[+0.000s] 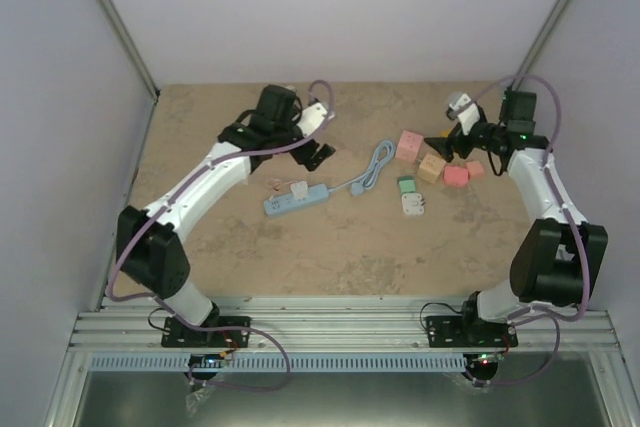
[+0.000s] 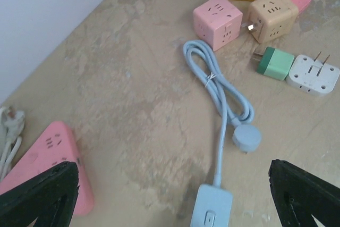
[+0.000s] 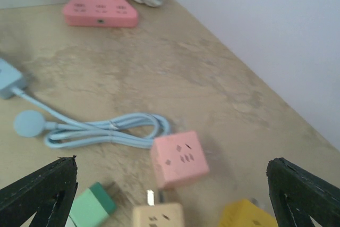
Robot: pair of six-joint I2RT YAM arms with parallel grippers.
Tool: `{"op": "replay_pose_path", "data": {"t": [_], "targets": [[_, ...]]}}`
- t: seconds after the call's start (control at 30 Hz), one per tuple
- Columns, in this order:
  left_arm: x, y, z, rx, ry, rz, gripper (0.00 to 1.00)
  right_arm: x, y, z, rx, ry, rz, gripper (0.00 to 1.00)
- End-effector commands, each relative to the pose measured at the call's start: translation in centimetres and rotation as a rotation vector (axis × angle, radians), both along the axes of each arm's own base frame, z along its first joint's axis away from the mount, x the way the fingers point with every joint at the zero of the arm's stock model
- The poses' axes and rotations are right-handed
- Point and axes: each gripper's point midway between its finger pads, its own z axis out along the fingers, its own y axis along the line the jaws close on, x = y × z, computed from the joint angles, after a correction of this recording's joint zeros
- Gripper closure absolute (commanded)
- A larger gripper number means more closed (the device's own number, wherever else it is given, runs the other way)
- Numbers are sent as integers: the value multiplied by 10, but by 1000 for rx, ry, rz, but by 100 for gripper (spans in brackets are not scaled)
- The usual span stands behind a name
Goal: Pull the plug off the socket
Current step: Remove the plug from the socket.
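Plug [image 1: 300, 188], white, sits in the blue strip [image 1: 295, 200], which lies near the middle of the table [image 1: 350, 247], a little toward the left edge. The strip's cord [image 1: 375, 167] lies bundled toward the far right, beside a pink cube [image 1: 409, 145] and other small adapters. Left claw [image 2: 171, 169] hovers spread wide above the strip's cord end, empty. Right claw [image 3: 171, 162] is spread wide over the cubes near the right edge, also empty.
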Motion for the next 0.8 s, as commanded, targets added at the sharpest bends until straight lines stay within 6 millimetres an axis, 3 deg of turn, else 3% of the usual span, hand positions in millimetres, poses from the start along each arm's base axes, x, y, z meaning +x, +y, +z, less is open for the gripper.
{"op": "replay_pose_path", "data": {"t": [0.0,0.23,0.47,0.77], "targets": [[-20,20,3,-59,35,-66,0,-9,42,-6,-12,3,181,2],[-57,49,-37,-35,135,-148,0,-27,115,-6,-88,-30,421,4],[-73,73,-87,11,228,-145,0,-32,169,-24,-150,25,566,7],[-96,89,-124,71,312,-207,2,-35,224,-52,-185,94,673,9]]}}
